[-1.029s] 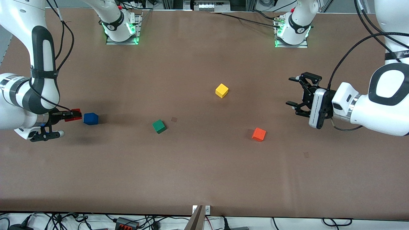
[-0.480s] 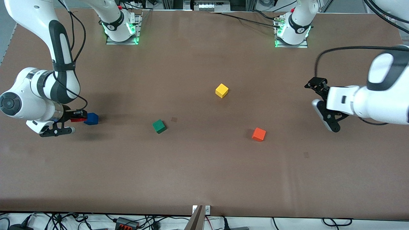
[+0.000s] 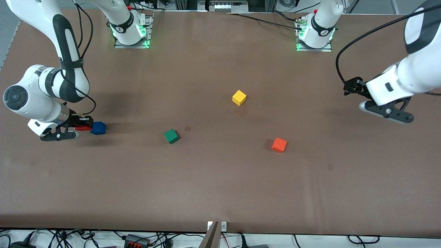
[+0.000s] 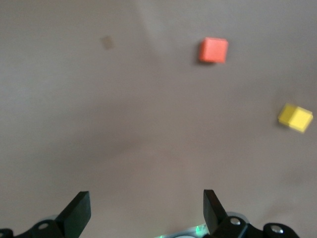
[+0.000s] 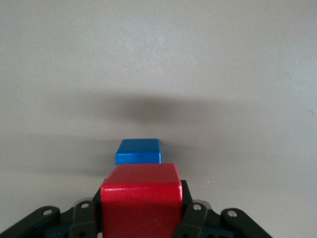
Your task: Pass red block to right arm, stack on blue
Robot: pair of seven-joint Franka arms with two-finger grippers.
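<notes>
My right gripper (image 3: 78,128) is clenched on the red block (image 5: 141,201), carried just beside the blue cube (image 3: 98,127), which sits near the table (image 3: 220,193) edge at my right arm's end. My left gripper (image 3: 375,105) hangs released and empty over the edge at my left arm's end, still drawing away.

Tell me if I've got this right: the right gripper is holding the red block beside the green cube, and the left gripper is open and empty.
Not quite. The right gripper holds the red block beside the blue cube, not the green cube, as the right wrist view shows. The left gripper is indeed open and empty.
</notes>
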